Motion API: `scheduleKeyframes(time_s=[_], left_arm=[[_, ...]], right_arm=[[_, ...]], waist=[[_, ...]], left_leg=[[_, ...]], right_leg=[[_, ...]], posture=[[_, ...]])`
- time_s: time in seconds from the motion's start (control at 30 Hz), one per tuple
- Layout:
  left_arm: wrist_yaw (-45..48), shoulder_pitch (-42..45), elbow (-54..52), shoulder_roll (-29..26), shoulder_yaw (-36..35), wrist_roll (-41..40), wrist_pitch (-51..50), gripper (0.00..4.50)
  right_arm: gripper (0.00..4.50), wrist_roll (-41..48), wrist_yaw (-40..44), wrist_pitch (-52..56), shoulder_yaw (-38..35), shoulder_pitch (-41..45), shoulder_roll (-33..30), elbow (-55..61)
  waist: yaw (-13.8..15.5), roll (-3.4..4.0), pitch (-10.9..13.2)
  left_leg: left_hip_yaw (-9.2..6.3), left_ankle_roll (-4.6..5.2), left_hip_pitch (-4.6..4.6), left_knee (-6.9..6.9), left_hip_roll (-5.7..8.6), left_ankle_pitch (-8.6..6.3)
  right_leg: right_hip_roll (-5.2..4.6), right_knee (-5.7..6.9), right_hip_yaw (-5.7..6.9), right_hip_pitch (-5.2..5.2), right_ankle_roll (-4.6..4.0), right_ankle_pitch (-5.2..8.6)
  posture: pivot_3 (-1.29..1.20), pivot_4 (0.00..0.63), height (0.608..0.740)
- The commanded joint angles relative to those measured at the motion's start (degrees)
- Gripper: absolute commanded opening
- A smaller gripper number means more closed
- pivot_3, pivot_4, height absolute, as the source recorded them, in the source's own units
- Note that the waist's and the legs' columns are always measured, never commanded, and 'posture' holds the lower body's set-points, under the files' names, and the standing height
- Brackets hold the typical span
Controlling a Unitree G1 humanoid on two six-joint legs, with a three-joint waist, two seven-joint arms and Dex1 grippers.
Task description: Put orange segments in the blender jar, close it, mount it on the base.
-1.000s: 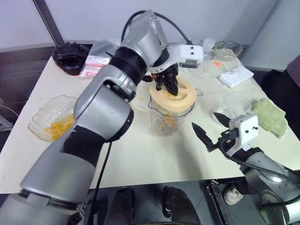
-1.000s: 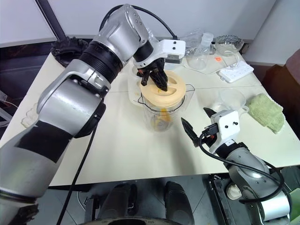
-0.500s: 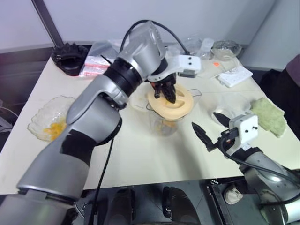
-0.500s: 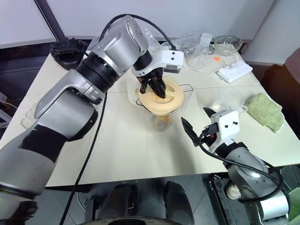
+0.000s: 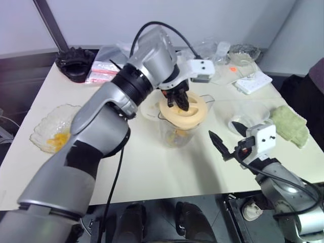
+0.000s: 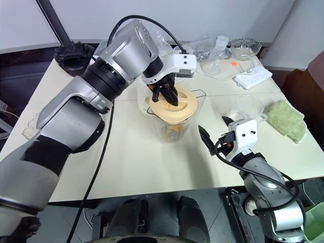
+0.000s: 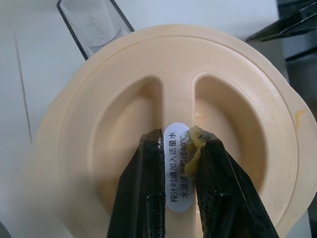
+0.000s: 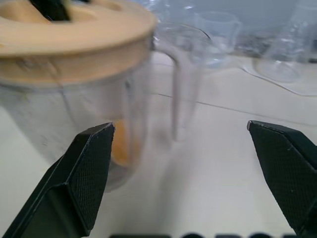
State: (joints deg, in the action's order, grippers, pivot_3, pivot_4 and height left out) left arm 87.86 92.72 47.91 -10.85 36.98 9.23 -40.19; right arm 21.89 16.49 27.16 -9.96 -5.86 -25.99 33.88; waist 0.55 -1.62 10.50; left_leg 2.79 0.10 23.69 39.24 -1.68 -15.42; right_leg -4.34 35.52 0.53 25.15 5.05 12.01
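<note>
Head views: blender jar (image 5: 178,132) upright mid-table (image 5: 152,167), orange segments (image 6: 173,132) inside, peach lid (image 6: 172,105) on its mouth. Left pincer (image 6: 165,96) clamps the lid's centre ridge. Left wrist: fingers (image 7: 141,191) pinch that ridge. Right wrist: right pincer (image 8: 193,173) wide open, empty, just beside the jar.

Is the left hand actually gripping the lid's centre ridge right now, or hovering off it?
Touching. The left wrist view shows the left hand with both black fingers pressed against the sides of the peach lid's centre ridge, no gap either side.
</note>
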Motion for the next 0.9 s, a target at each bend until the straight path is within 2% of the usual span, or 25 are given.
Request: scheduleKeyframes(time_s=[0.03, 0.27, 0.53, 0.73, 0.9], left_arm=[[-0.8, -2.1, 1.7, 0.6, -1.0, 0.5, 2.3, 0.25], [-0.8, -5.7, -0.7, -0.9, -1.5, 1.9, 4.5, 0.25], [-0.3, -6.2, -1.5, -1.2, -3.4, 1.6, 5.3, 0.25], [0.0, -3.4, -0.3, -0.9, -5.6, 0.8, 5.4, 0.25], [3.1, -3.5, -2.3, -1.9, -5.8, 0.0, 6.3, 0.25]], right_arm=[[4.5, -3.3, -0.5, -4.9, 0.0, 2.6, 1.2, -4.0], [4.5, -5.9, 1.3, -9.6, 2.3, 8.4, 3.1, -12.9], [4.5, -6.7, 3.0, -11.7, 3.4, 10.5, 4.0, -16.3], [4.5, -7.2, 3.6, -12.2, 3.5, 10.1, 5.0, -16.5], [4.5, -7.6, 3.6, -13.4, 3.5, 10.7, 5.6, -18.0]], waist=[[0.0, 0.0, 0.0], [0.0, 0.09, -0.1], [0.0, 0.22, -0.2], [0.0, 0.22, -0.2], [-0.1, 0.22, -0.2]], left_leg=[[-0.01, 0.0, -0.05, 0.0, 0.0, 0.0], [-0.02, 0.0, -0.39, 0.0, -0.01, 0.0], [-0.04, 0.0, -0.4, 0.0, 0.0, 0.0], [-0.05, 0.0, -0.4, 0.0, 0.0, 0.0], [-0.04, 0.0, -0.33, -0.01, 0.0, 0.0]], right_leg=[[0.0, 0.0, 0.0, -0.05, 0.0, 0.0], [0.0, -0.05, -0.01, -0.43, -0.02, 0.0], [0.0, -0.05, -0.01, -0.47, -0.02, -0.01], [0.01, -0.06, -0.01, -0.47, -0.02, -0.01], [0.01, -0.09, -0.01, -0.42, -0.01, 0.0]], posture=[[0.0, 0.15, 0.74], [0.0, 0.15, 0.74], [0.0, 0.15, 0.74], [0.0, 0.15, 0.74], [0.0, 0.15, 0.74]])
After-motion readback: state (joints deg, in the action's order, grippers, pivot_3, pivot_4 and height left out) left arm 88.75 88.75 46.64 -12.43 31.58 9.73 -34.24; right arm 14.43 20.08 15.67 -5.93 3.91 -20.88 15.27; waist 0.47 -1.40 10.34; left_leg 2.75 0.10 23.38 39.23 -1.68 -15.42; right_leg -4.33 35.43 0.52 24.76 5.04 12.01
